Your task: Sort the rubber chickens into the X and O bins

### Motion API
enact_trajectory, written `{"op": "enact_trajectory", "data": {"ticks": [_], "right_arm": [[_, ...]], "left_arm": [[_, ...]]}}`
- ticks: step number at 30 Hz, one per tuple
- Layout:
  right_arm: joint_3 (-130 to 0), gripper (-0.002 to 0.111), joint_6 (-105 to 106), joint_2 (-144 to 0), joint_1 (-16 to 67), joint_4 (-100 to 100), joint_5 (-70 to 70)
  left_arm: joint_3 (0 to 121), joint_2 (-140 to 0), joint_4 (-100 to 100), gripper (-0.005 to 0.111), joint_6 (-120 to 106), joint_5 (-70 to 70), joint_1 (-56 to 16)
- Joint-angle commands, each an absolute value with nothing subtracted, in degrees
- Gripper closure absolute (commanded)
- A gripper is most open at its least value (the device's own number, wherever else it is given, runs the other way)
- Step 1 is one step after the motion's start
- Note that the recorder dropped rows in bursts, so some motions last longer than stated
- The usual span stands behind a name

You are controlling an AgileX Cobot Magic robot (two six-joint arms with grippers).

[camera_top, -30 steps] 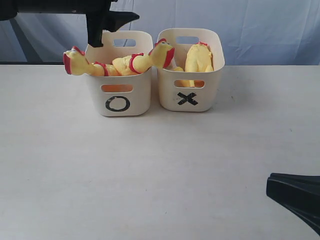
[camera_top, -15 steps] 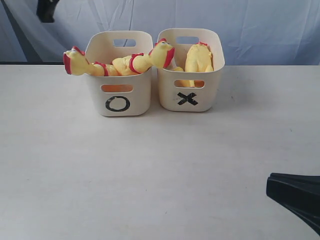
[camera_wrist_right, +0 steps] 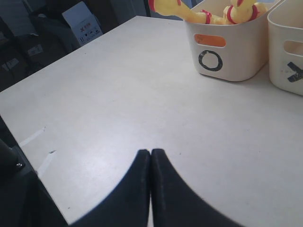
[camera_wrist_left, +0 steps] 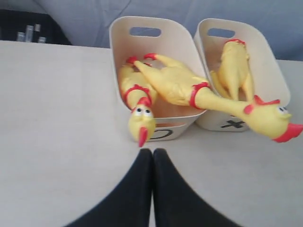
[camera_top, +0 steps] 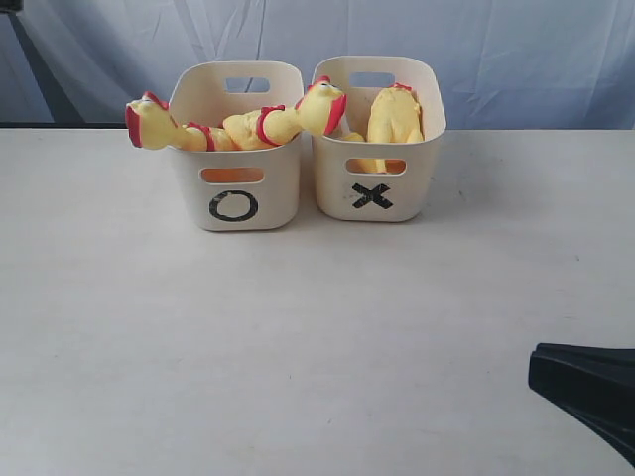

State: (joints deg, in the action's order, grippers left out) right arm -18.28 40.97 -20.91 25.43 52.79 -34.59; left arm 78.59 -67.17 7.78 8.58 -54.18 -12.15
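Two cream bins stand side by side at the back of the table, the O bin (camera_top: 235,188) left of the X bin (camera_top: 377,188). Two rubber chickens lie in the O bin. One chicken's head (camera_top: 149,124) hangs over the bin's left rim, and the other chicken (camera_top: 298,114) leans its head over the X bin. A third chicken (camera_top: 394,117) stands inside the X bin. My left gripper (camera_wrist_left: 152,150) is shut and empty, raised in front of the O bin (camera_wrist_left: 170,40). My right gripper (camera_wrist_right: 150,151) is shut and empty, raised above the table's front right (camera_top: 541,365).
A pale blue cloth (camera_top: 516,59) hangs behind the bins. The white table (camera_top: 298,347) stretches in front of them. In the right wrist view the table's left edge drops off to dark gear and a cardboard box (camera_wrist_right: 83,21).
The left arm has pulled away from above the O bin, up and left out of the exterior view, and its jaws have shut. The chickens, the bins and the right gripper have stayed put.
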Motion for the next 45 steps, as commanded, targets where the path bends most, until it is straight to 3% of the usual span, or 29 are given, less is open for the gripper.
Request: {"op": "enact_trajectory", "data": {"ticks": [1, 15, 26, 34, 41, 45], "right_arm": [[-18.0, 0.109, 41.15, -20.57, 25.13, 52.99, -34.04], [-18.0, 0.109, 41.15, -20.57, 25.13, 52.99, -34.04], [-18.0, 0.109, 41.15, -20.57, 25.13, 52.99, -34.04], [-18.0, 0.109, 41.15, -20.57, 25.13, 52.99, -34.04], [-18.0, 0.109, 41.15, -20.57, 25.13, 52.99, -34.04], [-18.0, 0.109, 41.15, -20.57, 25.13, 52.99, -34.04]], "left_arm": [[75.35, -58.45, 1.35, 0.107, 8.33, -56.5, -12.1], [60.66, -30.45, -0.98, 0.107, 4.52, -53.79, -12.1], [41.65, -12.3, -0.48, 0.107, 2.21, -37.74, -12.1], [26.36, -9.47, -3.22, 0.107, -1.75, -24.47, -12.1], [22.13, -9.47, -3.34, 0.107, -1.75, -12.44, -12.1], [21.17, -9.47, -3.34, 0.107, -1.75, -12.44, -12.1]]}}
